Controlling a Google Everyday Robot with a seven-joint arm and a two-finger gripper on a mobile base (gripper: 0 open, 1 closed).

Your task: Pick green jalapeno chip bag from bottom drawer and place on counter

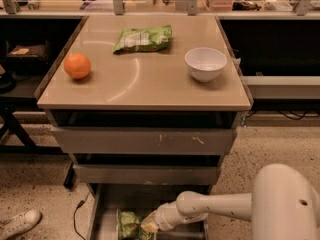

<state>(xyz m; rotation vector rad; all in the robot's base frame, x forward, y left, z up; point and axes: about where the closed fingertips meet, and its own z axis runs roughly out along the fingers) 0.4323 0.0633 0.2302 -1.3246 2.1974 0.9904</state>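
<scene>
One end effector [149, 225] at one green jalapeno chip bag [127, 224], bottom drawer [106, 218]; grip unclear

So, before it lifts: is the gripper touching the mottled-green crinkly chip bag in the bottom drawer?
Cannot tell. In the camera view the gripper overlaps the mottled-green crinkly chip bag in the grey bottom drawer; contact unclear.

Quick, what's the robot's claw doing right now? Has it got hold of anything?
Gripper: down in the bottom drawer, right against the green jalapeno chip bag; closed; holding or not cannot be told.
</scene>
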